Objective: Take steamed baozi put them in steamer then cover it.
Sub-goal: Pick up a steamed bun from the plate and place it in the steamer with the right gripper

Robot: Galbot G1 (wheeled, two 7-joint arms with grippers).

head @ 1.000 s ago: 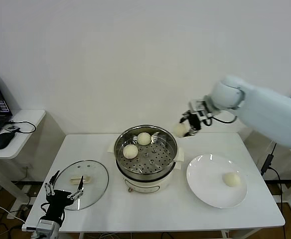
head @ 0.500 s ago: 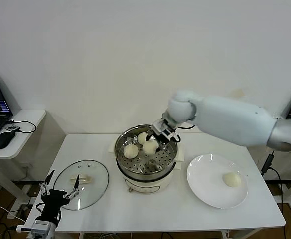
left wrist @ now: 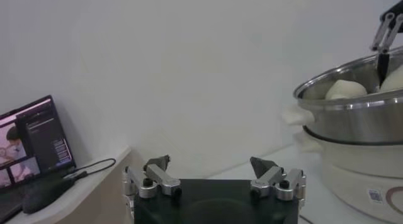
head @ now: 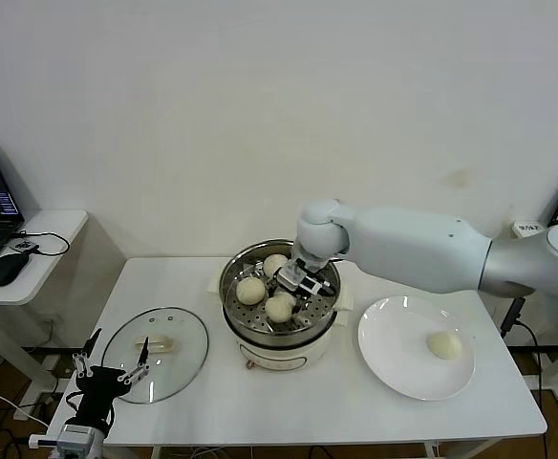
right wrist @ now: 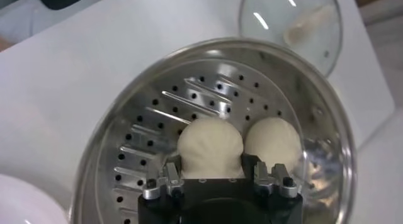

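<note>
The right pincer [head: 292,284] is pinching a third baozi [right wrist: 210,148] inside the steamer [head: 236,271] beside two others, while one baozi [head: 443,344] and the cover [head: 155,354] are awaiting handling, the left pincer [head: 107,372] spread idle.

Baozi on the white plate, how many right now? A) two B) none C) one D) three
C: a single baozi lies on the plate; the others are in the steamer, one of them between the right gripper fingers.
</note>
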